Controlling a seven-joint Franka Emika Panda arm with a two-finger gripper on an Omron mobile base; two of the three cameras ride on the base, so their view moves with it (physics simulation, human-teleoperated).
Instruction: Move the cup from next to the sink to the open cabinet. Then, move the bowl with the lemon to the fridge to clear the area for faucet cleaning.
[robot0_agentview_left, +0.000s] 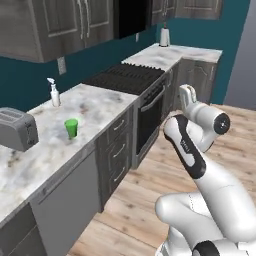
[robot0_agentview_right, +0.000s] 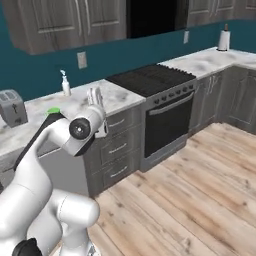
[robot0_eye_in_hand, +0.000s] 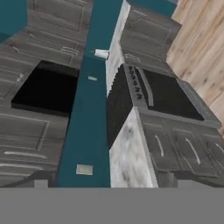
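One green cup (robot0_agentview_left: 71, 128) stands on the worktop (robot0_agentview_left: 100, 107) at nine o'clock from the raised hand (robot0_agentview_left: 187, 95), whose opening cannot be told; reaching sideways could topple the cup.

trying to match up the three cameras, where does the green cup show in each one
Left base view: the green cup stands on the marble counter, left of middle, right of the toaster and in front of the soap dispenser.
Right base view: a sliver of its green rim peeks over the arm's shoulder, far left, right of the toaster.
Hand view: not in it.
Shared landmark: the black stove, seen in all three views.
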